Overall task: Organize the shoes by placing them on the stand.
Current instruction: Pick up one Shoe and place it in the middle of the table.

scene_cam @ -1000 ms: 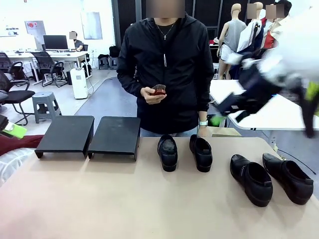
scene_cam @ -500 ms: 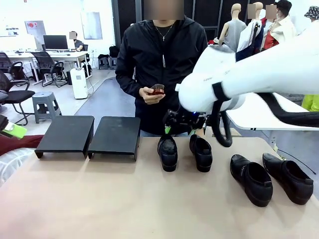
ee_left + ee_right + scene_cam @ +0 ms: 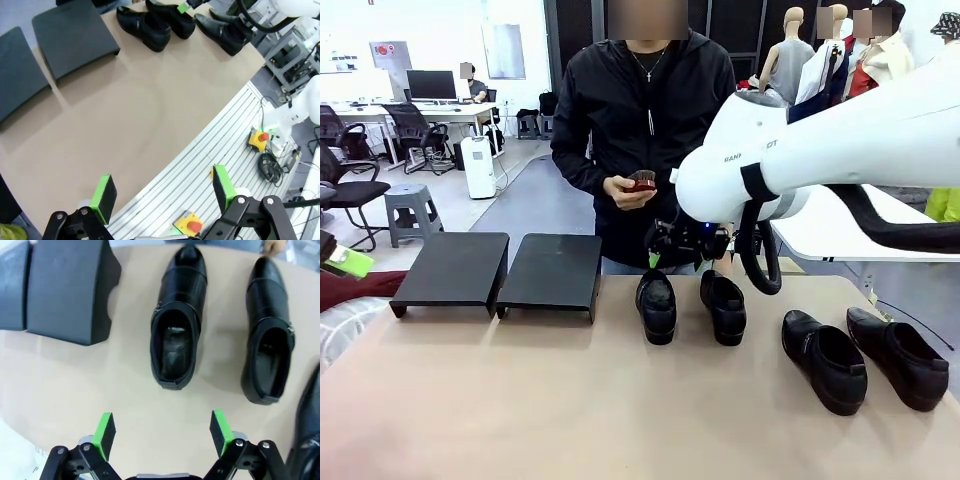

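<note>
**Right gripper** (image 3: 162, 432): fingers spread wide with nothing between them, hung over the table (image 3: 570, 400) and pointing down.
- First shoe (image 3: 177, 325): straight ahead of the gripper, in line with the gap between the fingers. Toe pointing away, sole flat on the table.
- Second shoe (image 3: 267, 335): ahead, just outside the right-hand finger. It lies beside the first, heading the same way and not touching it.
- Third shoe (image 3: 307, 430): close by the right-hand finger, cut off by the picture's edge.
- Fourth shoe (image 3: 898, 355): beside the third and farthest from the gripper, also on the table.
- Stand (image 3: 67, 290): ahead, outside the left-hand finger. Two black panels side by side, the nearer one close to the first shoe but apart from it.
- Person (image 3: 650, 120): beyond the gripper, across the table, with a brush (image 3: 638, 180) in one hand.

**Left gripper** (image 3: 164, 187): fingers spread and empty, held off the table's edge over slatted metal rails (image 3: 210, 145). The stand and shoes are well ahead of it.
</note>
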